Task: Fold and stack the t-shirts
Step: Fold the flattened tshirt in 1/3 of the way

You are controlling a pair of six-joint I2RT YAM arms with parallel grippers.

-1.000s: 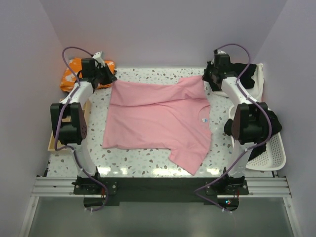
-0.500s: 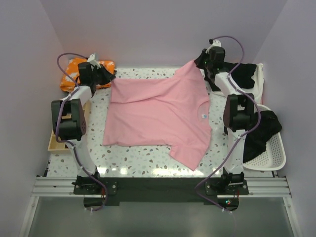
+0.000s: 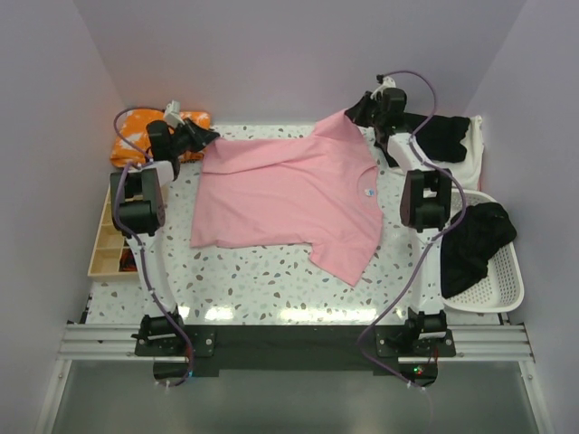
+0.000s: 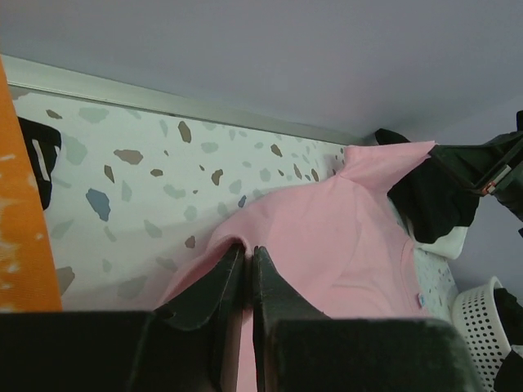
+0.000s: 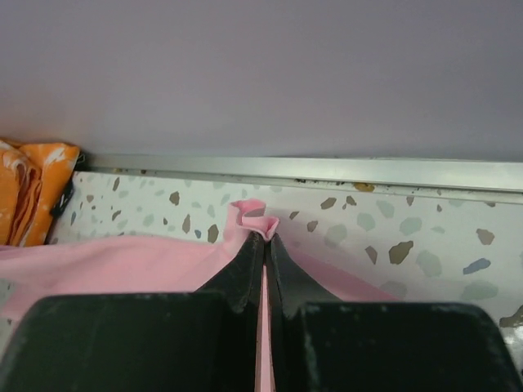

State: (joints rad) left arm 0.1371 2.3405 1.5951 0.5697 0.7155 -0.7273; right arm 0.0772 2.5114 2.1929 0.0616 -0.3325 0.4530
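Note:
A light pink t-shirt [image 3: 289, 203] lies spread on the speckled table [image 3: 262, 289]. My left gripper [image 3: 210, 138] is shut on the shirt's far left corner; in the left wrist view [image 4: 247, 255] pink cloth bulges around the pinched fingertips. My right gripper [image 3: 355, 110] is shut on the far right corner, lifted off the table near the back wall; in the right wrist view [image 5: 267, 238] a pink fold curls out above the tips. A black t-shirt [image 3: 470, 244] hangs over the white basket [image 3: 507, 294]. Another black one [image 3: 443, 136] lies on off-white cloth at the back right.
An orange patterned cloth [image 3: 136, 131] sits at the back left corner. A wooden compartment tray [image 3: 104, 249] stands along the left edge. The back wall runs close behind both grippers.
Both arms have stretched toward the back wall. The right gripper has drawn its shirt corner back; the left gripper has pulled its corner slightly back and taut.

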